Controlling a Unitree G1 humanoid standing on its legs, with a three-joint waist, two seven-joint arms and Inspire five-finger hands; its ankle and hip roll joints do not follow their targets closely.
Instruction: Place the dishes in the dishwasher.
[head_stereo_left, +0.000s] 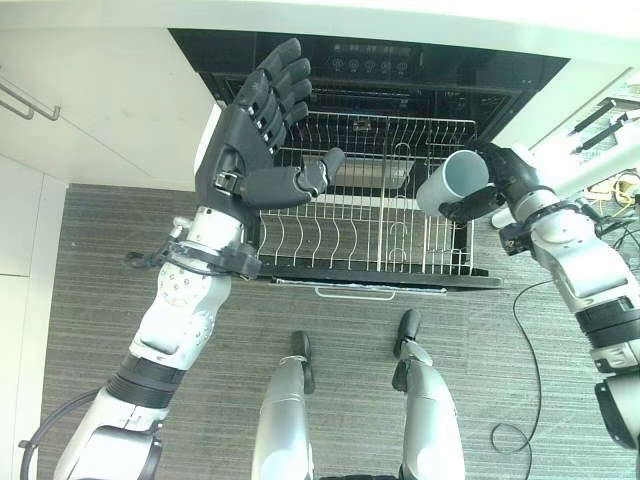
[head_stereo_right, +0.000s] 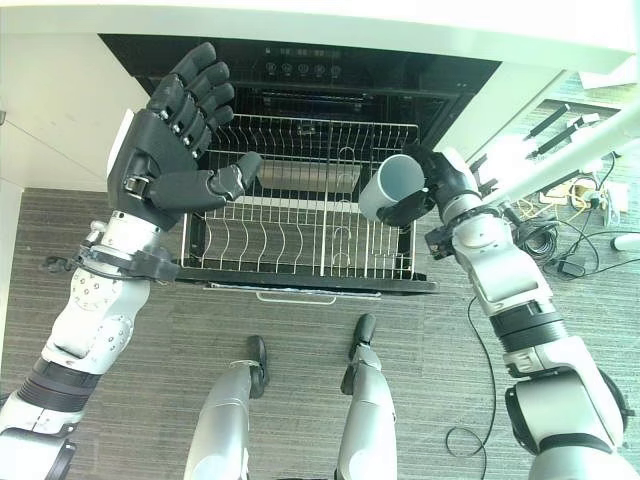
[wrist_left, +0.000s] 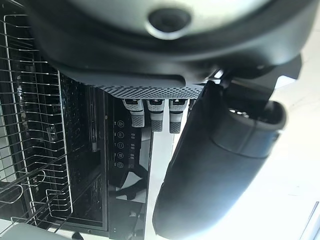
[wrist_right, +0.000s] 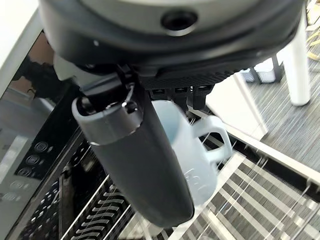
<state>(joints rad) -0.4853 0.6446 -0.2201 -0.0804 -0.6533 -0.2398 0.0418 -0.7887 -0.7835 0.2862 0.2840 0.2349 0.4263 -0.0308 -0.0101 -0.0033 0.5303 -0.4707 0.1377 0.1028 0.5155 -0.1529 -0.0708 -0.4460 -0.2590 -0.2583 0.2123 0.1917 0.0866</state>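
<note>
Dishwasher is open under the counter, with its wire rack pulled out over the grey plank floor. White cabinets sit on the robot's left side of it. The control buttons on the panel above the opening turn up in the left wrist view, right beside the rack wires.

Left hand is held up high over the rack's left end, palm facing in, fingers straight and close together, thumb poking out sideways across the rack. It's got nothing in it and isn't touching anything.

Right hand is at the rack's right edge, fingers and thumb wrapped around a white mug. That mug's tipped on its side, mouth pointing up and away from the left hand, hanging just above the right end of the rack, not touching the wires as far as I can see. In the right wrist view the thumb lies along the mug's side and the mug's handle sticks out past it, with the rack wires right below.
</note>
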